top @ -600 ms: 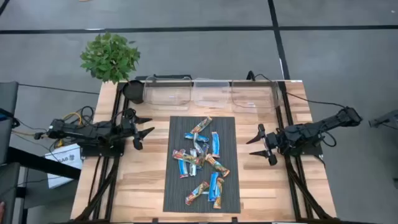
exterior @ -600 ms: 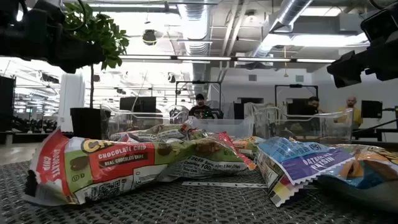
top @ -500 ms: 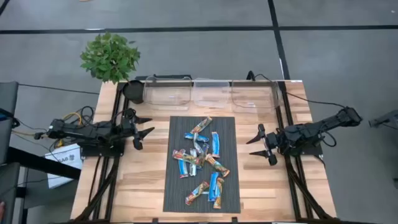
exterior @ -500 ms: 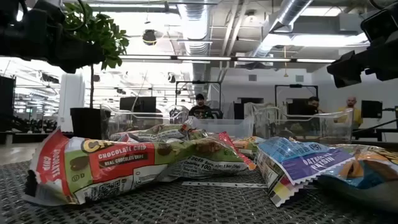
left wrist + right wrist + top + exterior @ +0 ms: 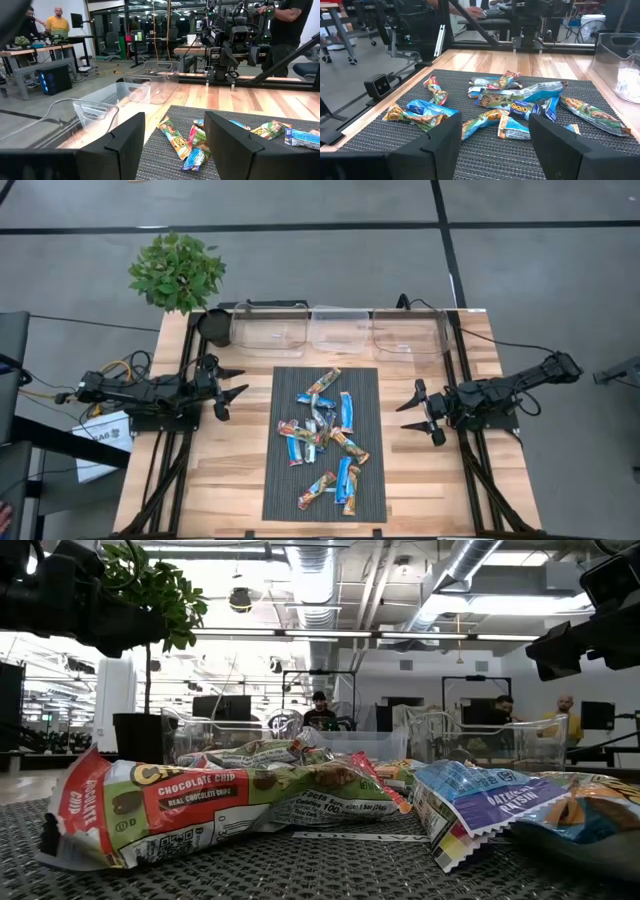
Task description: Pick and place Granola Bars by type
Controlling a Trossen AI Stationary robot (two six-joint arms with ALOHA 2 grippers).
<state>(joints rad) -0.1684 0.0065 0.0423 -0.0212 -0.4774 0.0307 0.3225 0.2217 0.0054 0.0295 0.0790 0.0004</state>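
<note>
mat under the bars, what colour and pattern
Dark grey mat with fine ribbed weave; right wrist view shows it best.

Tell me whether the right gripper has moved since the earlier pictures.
No. The right gripper hangs open in the same spot beside the dark mat's right edge.

"CHOCOLATE CHIP" on red-green bar wrapper [image 5: 190, 802], seemingly "OATMEAL RAISIN" on blue wrapper [image 5: 490, 802]

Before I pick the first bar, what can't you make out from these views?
- Granola Bars: high view too small to count each type; they overlap in the pile.
- Low view: near chocolate chip bar blocks the bars behind.
- Clear bins: contents unclear through glare, high view.
- Left gripper, right gripper: both open, empty.
</note>
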